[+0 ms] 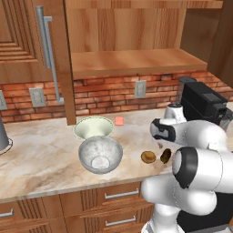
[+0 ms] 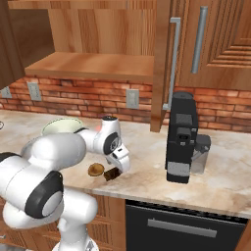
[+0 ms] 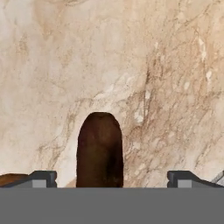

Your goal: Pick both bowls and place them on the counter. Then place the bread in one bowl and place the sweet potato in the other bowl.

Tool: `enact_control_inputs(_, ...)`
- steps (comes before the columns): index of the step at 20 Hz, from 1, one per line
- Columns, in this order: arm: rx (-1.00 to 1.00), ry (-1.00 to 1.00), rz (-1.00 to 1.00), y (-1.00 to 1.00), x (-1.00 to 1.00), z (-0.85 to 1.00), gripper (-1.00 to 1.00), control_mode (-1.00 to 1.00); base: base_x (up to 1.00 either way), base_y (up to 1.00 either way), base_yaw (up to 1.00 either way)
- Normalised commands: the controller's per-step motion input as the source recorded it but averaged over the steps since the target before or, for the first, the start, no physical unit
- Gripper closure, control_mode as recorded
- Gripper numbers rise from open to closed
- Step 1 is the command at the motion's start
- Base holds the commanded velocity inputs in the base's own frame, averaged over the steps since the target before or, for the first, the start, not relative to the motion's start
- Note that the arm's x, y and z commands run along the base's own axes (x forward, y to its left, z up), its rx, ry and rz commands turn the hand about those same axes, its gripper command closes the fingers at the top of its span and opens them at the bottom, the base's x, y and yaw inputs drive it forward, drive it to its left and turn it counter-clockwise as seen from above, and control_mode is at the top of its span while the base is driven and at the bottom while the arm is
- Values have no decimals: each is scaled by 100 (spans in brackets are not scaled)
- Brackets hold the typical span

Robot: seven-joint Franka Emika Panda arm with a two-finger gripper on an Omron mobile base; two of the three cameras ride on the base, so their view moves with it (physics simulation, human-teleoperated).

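Observation:
Both bowls stand on the marbled counter: the cream-white bowl at the back and the grey stone-look bowl just in front of it. To their right lie the round tan bread and the dark oblong sweet potato, side by side. My gripper hangs open right above the sweet potato, one fingertip on each side and clear of it. A sliver of the bread shows beside the left fingertip. Nothing is held.
A small pink square lies just right of the cream bowl by the brick wall. A black coffee machine stands to the right of the arm. A wooden shelf hangs over the counter's back.

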Motion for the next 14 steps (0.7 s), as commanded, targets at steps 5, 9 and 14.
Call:
enact_control_inputs(5, 2, 9, -11, 0, 6, -23, -100, -100, 0, 0, 0)
enact_control_inputs(9, 1, 7, -10, 0, 7, -21, -100, -100, 0, 0, 0)
enact_control_inputs(14, 1, 5, -11, 0, 1, -21, -100, -100, 0, 0, 0)
